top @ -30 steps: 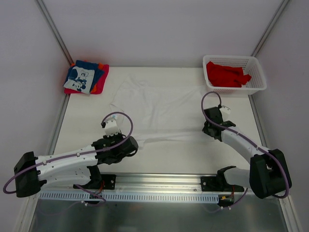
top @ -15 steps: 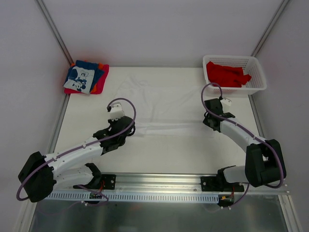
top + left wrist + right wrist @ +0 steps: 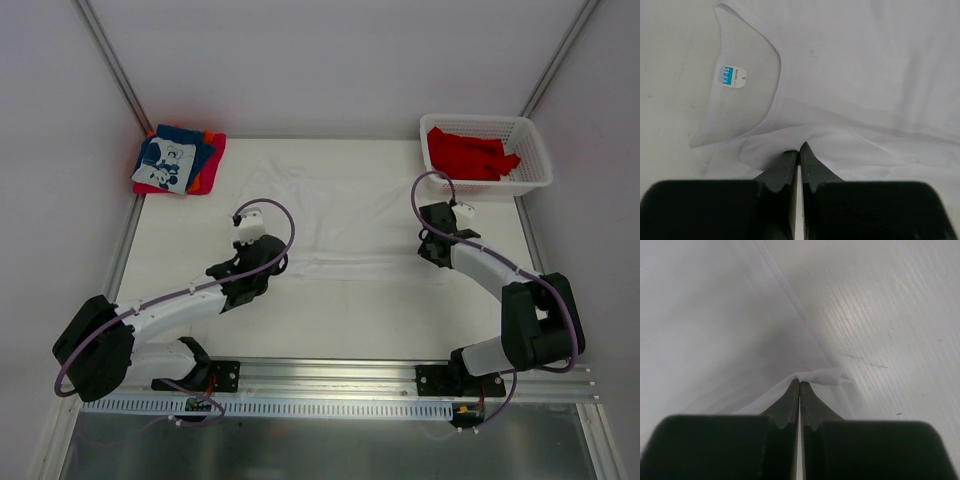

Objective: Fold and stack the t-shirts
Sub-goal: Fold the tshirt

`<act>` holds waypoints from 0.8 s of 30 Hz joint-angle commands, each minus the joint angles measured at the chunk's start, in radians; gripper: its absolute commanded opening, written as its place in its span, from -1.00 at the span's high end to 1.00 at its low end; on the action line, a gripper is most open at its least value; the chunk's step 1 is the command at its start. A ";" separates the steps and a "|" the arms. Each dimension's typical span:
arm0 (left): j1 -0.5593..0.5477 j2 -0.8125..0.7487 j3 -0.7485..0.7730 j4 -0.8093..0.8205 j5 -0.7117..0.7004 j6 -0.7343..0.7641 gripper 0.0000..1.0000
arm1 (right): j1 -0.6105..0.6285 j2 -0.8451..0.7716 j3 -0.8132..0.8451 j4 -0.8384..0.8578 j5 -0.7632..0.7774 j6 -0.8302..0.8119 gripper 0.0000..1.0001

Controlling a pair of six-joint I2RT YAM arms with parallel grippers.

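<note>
A plain white t-shirt [image 3: 345, 205] lies spread over the middle of the table, its near edge lifted and doubled over. My left gripper [image 3: 271, 259] is shut on a fold of that edge [image 3: 799, 147]. Just beyond it is the collar with a blue-and-white label [image 3: 732, 77]. My right gripper [image 3: 432, 241] is shut on the cloth's other end, and a small bunch of white fabric [image 3: 825, 375] is pinched at its tips [image 3: 800, 382]. Folded t-shirts [image 3: 178, 160] in blue with a white print, red and orange are stacked at the back left. Red t-shirts [image 3: 470, 155] fill the basket.
The white lattice basket [image 3: 541, 160] stands at the back right corner. Grey walls with metal posts [image 3: 110, 60] close in the table on three sides. Bare white tabletop [image 3: 900, 300] shows to the right of the shirt and along the near edge [image 3: 350, 320].
Both grippers have moved away from the near edge toward the back, carrying the white shirt's near edge with them. The fold now lies farther back over the shirt.
</note>
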 commanded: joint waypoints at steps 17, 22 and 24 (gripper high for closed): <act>0.058 0.046 0.126 0.069 -0.080 0.108 1.00 | -0.007 0.112 0.211 0.005 0.005 -0.048 0.99; 0.105 0.063 0.112 0.078 -0.089 0.111 1.00 | -0.012 0.141 0.230 0.005 0.022 -0.056 0.99; 0.125 0.075 0.103 0.095 -0.075 0.110 1.00 | -0.017 0.166 0.240 0.005 0.027 -0.060 0.99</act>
